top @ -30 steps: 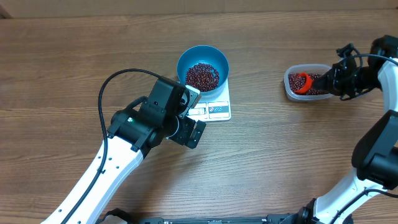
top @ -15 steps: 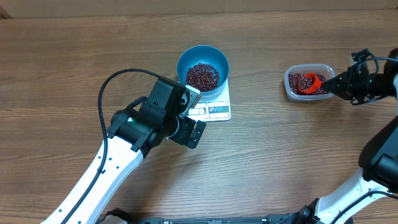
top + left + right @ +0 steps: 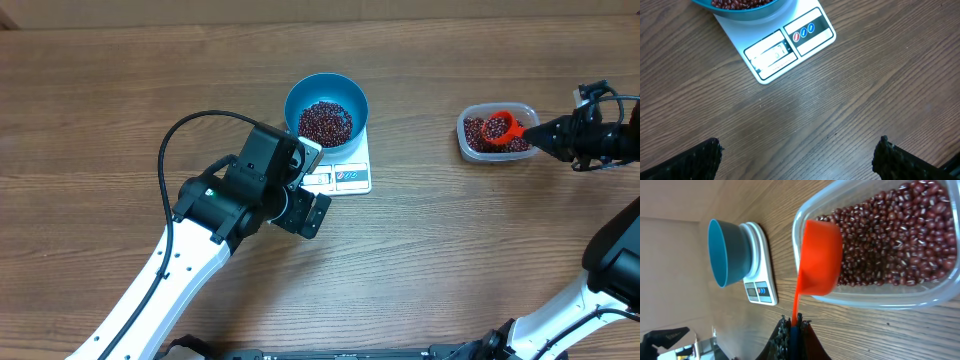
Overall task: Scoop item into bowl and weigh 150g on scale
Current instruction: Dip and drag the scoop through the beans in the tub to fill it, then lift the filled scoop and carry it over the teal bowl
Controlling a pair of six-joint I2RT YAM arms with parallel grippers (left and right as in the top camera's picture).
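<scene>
The brown wood-grain table (image 3: 450,250) is lying mostly bare, with a broad open stretch between scale and tub. Two white-and-black arms are working over it. The left arm (image 3: 190,250) is reaching in at a slant. Its left gripper (image 3: 797,157) is hanging above the wood with fingers spread wide and empty, just beside the display edge of the one small flat white rectangular scale (image 3: 350,175).

The right arm (image 3: 610,250) is stretching in from the right edge. The right gripper (image 3: 792,325) is pinching shut on the thin handle of the one orange-red plastic scoop (image 3: 820,255).

One round deep bright blue bowl (image 3: 300,95) is sitting on the scale, holding a heap of small dark red-brown beans (image 3: 326,122). The scoop's cup is hovering over a second bean heap in the one clear rounded plastic tub (image 3: 875,300), well apart from the scale.
</scene>
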